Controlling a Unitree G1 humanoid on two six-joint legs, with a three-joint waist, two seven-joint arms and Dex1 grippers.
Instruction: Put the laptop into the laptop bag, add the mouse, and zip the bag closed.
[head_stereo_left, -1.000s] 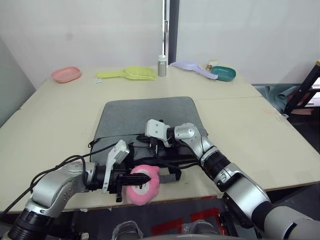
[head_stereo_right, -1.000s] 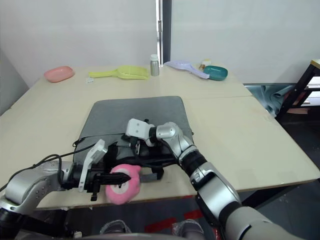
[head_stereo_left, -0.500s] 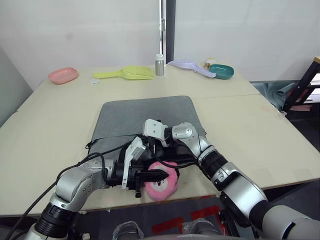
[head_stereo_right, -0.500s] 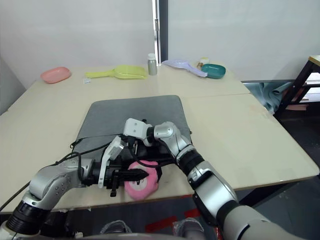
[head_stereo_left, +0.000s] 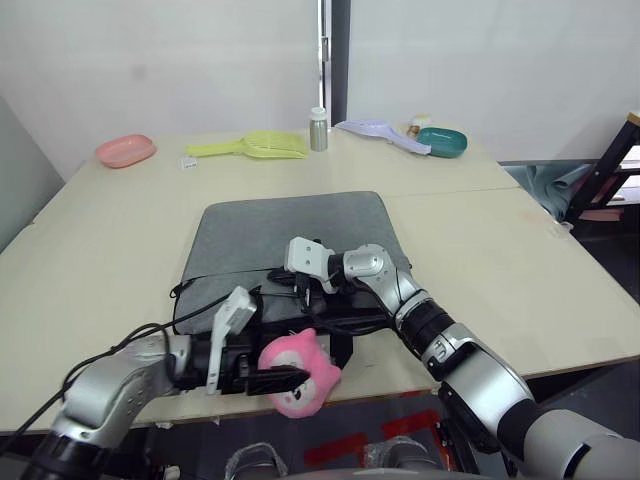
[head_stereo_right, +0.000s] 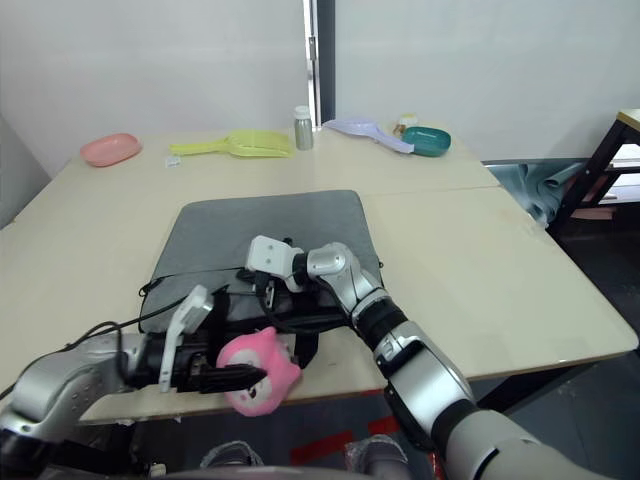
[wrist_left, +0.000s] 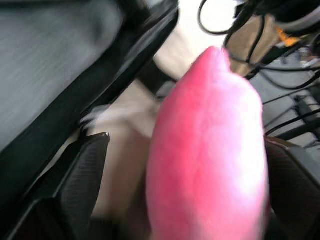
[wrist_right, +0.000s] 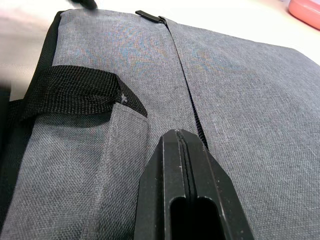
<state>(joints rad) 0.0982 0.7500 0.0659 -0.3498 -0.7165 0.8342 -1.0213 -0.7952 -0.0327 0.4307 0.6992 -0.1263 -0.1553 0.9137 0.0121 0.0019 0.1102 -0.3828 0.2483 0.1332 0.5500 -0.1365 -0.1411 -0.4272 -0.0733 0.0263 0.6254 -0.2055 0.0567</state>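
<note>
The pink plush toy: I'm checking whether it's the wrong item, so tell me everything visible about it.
The pink plush toy is round, soft and fuzzy, with a paler face patch and small ear-like bumps on top. It is between the opening fingers of the left claw at the table's near edge, just in front of the grey laptop bag and its black handles.

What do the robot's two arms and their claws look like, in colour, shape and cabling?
Both arms are built of rounded silver-grey metal segments joined by black ribbed joints. Loose black cables loop along the left arm and around the right wrist. Each wrist carries a white plastic block. The left claw and the right claw each have two slim black fingers; the right ones look flat and tapered.
</note>
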